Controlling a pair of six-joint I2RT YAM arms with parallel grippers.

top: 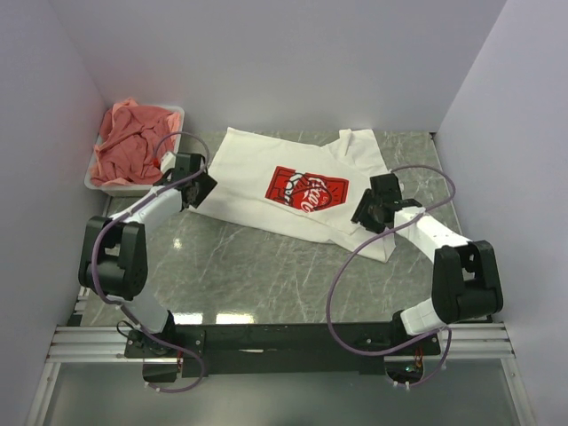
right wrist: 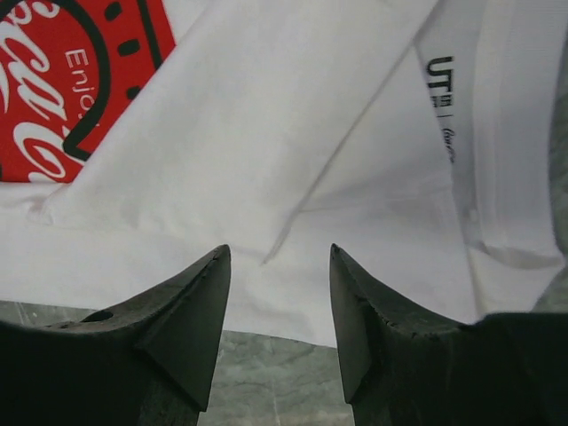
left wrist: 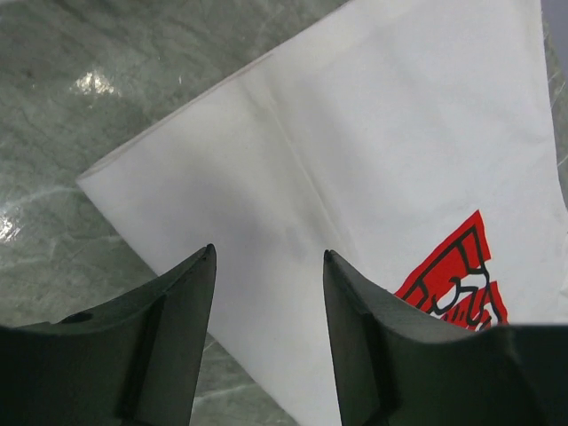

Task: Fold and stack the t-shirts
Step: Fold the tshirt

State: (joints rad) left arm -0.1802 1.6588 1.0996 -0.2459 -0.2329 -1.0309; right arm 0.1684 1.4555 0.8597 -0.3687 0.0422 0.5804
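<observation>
White t-shirt [top: 266, 169] spread across middle of table [top: 257, 275], red print [top: 306, 190] facing up, cloth rumpled and doubled over at right end. Left tool [top: 200, 191] poised over shirt's left edge, jaws well apart, gripping nothing. Right tool [top: 371, 211] poised over shirt's right edge near collar label, jaws likewise parted and empty. Salmon-pink t-shirts [top: 133, 146] heaped in white tub [top: 177, 114] at far left corner, near left tool.

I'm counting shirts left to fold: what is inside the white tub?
Crumpled salmon-pink t-shirts fill the white tub. How many there are, and anything beneath them, cannot be seen.
</observation>
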